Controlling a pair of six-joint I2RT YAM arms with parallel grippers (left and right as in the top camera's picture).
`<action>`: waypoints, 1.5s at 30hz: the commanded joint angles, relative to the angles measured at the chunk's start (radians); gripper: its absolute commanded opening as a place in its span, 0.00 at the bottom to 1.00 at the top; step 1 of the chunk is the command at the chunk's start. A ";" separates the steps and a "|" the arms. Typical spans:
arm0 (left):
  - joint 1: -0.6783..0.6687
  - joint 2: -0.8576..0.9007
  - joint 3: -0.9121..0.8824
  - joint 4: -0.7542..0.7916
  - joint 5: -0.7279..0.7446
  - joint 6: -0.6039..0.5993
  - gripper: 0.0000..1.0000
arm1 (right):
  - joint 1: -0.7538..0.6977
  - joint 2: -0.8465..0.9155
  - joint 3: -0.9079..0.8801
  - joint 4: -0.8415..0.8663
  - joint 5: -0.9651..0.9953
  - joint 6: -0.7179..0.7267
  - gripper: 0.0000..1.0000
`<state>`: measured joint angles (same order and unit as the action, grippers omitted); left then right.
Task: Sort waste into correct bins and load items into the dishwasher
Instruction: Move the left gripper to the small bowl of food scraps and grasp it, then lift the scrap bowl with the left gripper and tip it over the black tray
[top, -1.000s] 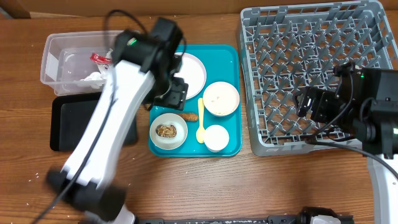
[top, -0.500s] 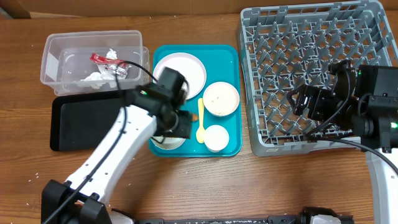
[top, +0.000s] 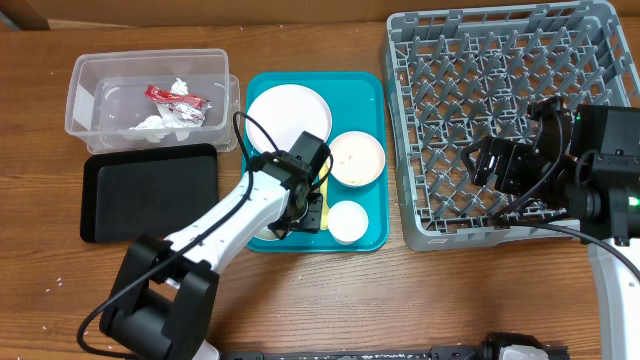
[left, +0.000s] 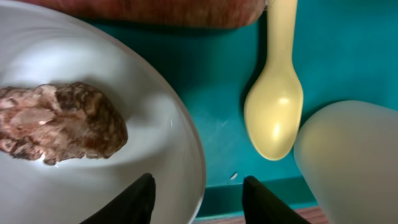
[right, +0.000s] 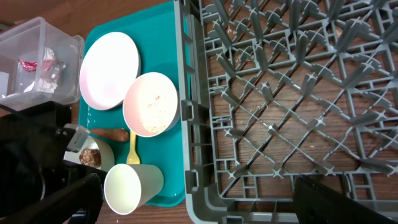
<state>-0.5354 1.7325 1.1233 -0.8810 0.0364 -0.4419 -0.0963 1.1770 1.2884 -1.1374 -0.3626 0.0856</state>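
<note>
- Large square grey plastic dish rack (top: 500, 120): one, at the table's far right corner. The right gripper (right: 199, 208) hangs over its left side, fingers spread wide and holding nothing.
- Teal rectangular tray (top: 365, 92): one, mid-table.
- Bins: two at the left edge. The clear plastic tub (top: 90, 90) holds one red crinkled wrapper (top: 165, 95) and crumpled white tissue (top: 150, 123). The shallow black tray (top: 150, 190) lies just in front of it.
- White dishes on the teal tray: four. There is one flat plate (top: 290, 112), one rice-flecked bowl (top: 356, 158), one small bowl (left: 124, 56) and one cup (top: 347, 221).
- Left gripper (left: 199, 199): jaws parted astride the small bowl's rim, gripping nothing.
- Slim yellow plastic spoon (left: 273, 118): one, between the small bowl and the cup.
- Orange-brown stick (right: 112, 134): one, on the teal tray.
- Brown food lump (left: 59, 121): one, in the small bowl.
</note>
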 joint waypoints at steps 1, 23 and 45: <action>0.002 0.046 -0.005 0.023 -0.011 0.019 0.40 | 0.002 -0.006 0.021 0.003 -0.009 -0.005 1.00; 0.036 0.071 0.413 -0.380 0.050 0.119 0.04 | 0.002 -0.006 0.021 0.002 -0.009 -0.005 1.00; 0.699 -0.296 0.542 -0.709 0.282 0.455 0.04 | 0.002 -0.006 0.021 0.002 -0.010 -0.004 1.00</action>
<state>0.0525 1.4548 1.7325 -1.5944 0.1787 -0.1429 -0.0963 1.1774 1.2884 -1.1400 -0.3626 0.0853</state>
